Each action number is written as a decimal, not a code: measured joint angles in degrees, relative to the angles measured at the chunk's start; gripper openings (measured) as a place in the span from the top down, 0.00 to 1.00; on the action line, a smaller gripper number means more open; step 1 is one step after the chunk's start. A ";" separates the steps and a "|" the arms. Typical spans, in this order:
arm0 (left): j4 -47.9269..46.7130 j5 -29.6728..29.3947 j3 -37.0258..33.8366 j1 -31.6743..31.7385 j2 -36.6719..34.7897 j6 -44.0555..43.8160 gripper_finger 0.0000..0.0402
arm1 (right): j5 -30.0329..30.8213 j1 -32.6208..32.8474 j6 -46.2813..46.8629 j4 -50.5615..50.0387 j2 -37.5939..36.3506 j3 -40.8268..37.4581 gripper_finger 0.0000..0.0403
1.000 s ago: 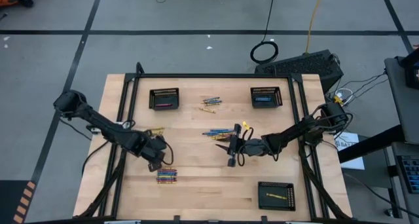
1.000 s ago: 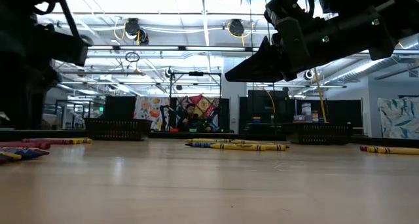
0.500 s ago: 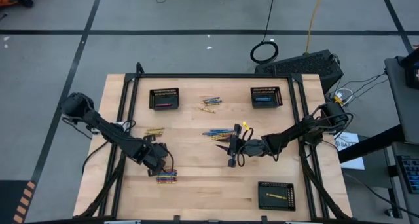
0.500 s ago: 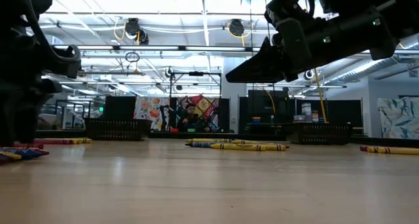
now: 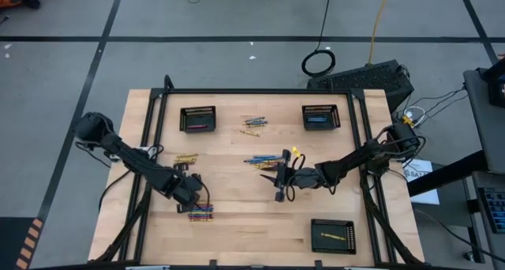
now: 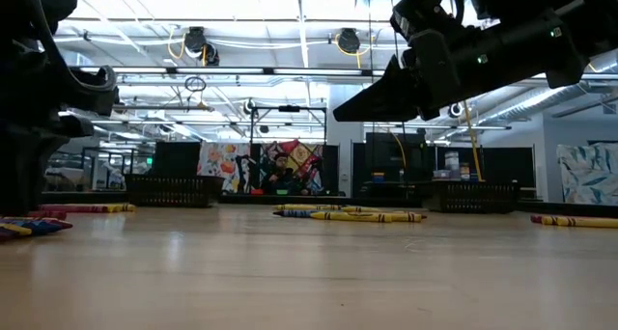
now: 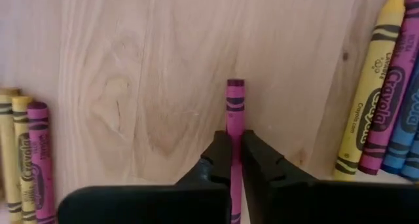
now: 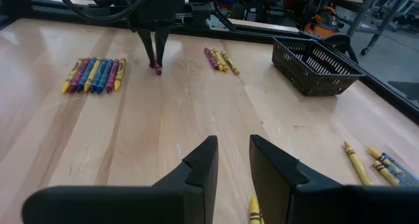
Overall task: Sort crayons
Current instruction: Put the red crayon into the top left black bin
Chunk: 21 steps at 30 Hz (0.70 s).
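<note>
A wooden tabletop (image 5: 237, 215) seen from above, with two dark robot arms reaching in from either side. The left gripper (image 7: 236, 160) is down at the tabletop, its fingers closed tight on a single magenta crayon (image 7: 234, 116). That crayon lies just beside a row of mixed crayons (image 5: 201, 213) near the front left. More loose crayons (image 5: 264, 159) lie near the middle of the tabletop, and others (image 5: 253, 125) farther back between two baskets.

Three black mesh baskets stand well apart: a pink basket (image 5: 197, 118) at back left, a blue basket (image 5: 320, 117) at back right, and a yellow basket (image 5: 331, 235) at front right.

The right gripper (image 8: 231, 162) hovers over the middle, fingers narrowly apart and holding nothing.

Risk: the grip sits near the middle of the magenta crayon, but it could still pivot or slip out on lifting. Its closeness to the row could also nudge neighbouring crayons.
</note>
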 joint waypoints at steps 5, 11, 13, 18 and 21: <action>-7.49 -5.75 6.84 1.49 0.15 5.95 0.99 | -0.01 0.42 -1.23 -1.09 -2.18 0.00 0.82; -11.63 -21.92 15.18 8.38 0.05 18.86 1.00 | 0.01 0.38 -0.86 -0.89 -2.82 0.00 0.82; -11.86 -23.09 16.36 13.04 0.02 24.54 1.00 | -0.01 0.40 -0.37 -0.92 -2.80 0.00 0.82; -10.11 -23.13 16.79 29.35 -0.14 39.96 1.00 | -0.15 0.62 0.66 -1.00 -2.80 0.00 0.82; -7.35 -21.62 16.79 39.87 -0.90 48.60 1.00 | -0.24 0.89 0.98 -0.99 -2.78 0.00 0.82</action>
